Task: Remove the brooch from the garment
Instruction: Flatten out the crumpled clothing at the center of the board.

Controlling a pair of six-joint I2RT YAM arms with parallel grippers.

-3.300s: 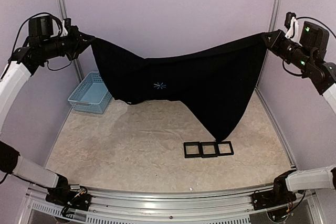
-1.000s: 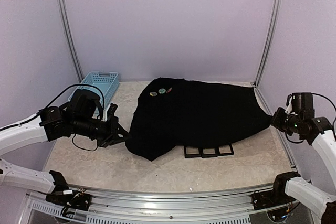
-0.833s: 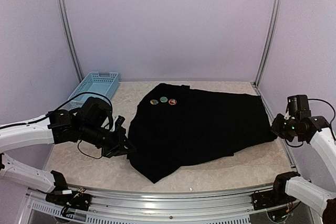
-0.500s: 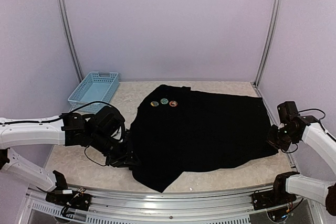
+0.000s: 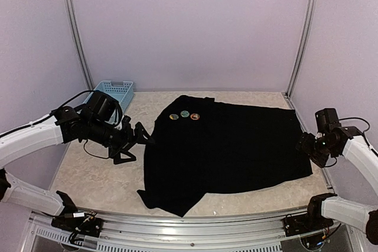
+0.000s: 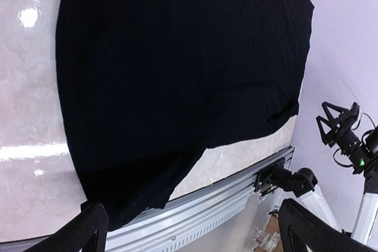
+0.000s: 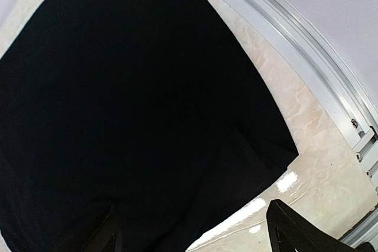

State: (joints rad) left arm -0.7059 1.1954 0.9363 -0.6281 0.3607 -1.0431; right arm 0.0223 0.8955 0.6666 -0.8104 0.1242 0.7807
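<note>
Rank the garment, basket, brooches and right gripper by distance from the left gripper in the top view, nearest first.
From the left gripper:
1. garment: its left edge lies right beside the gripper.
2. basket, at the back left, and brooches, on the garment's far-left part: too close to call.
3. right gripper: far right side, beyond the garment.

Walls: pale lilac wall panels point(image 5: 189, 28) are closing in the back & both sides, plain & matte.
Posts: two slim metal uprights point(image 5: 75, 28) are rising at the back corners, L & R.
Tabletop: beige marbled tabletop point(image 5: 88, 169) is lying flat; it's looking slightly wrinkled, poss. a loose sheet.
Edge: ribbed alu. rail point(image 5: 195, 228) is running along the near side.
Light: soft, even, coming from above; glare patches point(image 6: 28, 16) are shining on the tabletop in the left wrist view.
</note>
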